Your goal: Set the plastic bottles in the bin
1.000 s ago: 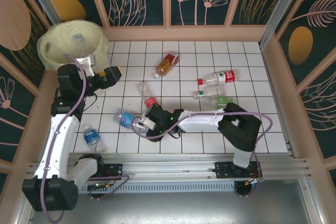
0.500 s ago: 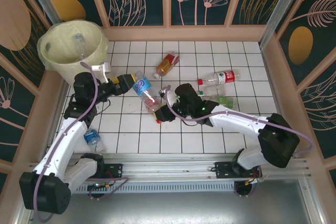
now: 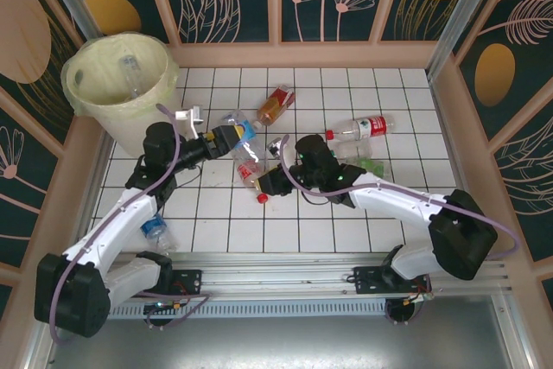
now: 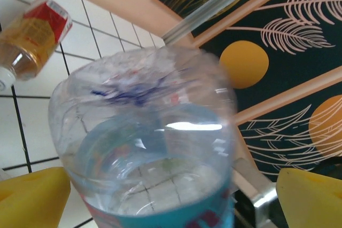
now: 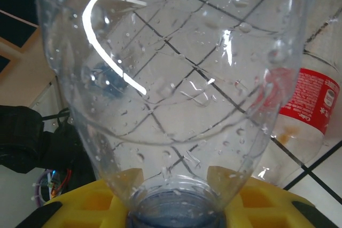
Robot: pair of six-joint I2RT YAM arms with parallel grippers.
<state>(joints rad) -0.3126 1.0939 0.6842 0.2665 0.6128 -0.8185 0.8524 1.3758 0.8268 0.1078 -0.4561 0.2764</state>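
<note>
Since 0.5 s ago left gripper moves right, open around blue-label bottle, short of bin | right gripper grips clear bottle above counter | I can't read red label

We can't confirm any readable text. Right wrist: the red-labelled bottle behind the clear bottle has white lettering, too small and skewed for us to make out. Left wrist: the amber bottle label is blurred. The teal-banded bottle shows red marks on its band, cropped. Top camera: labels too small.
</note>
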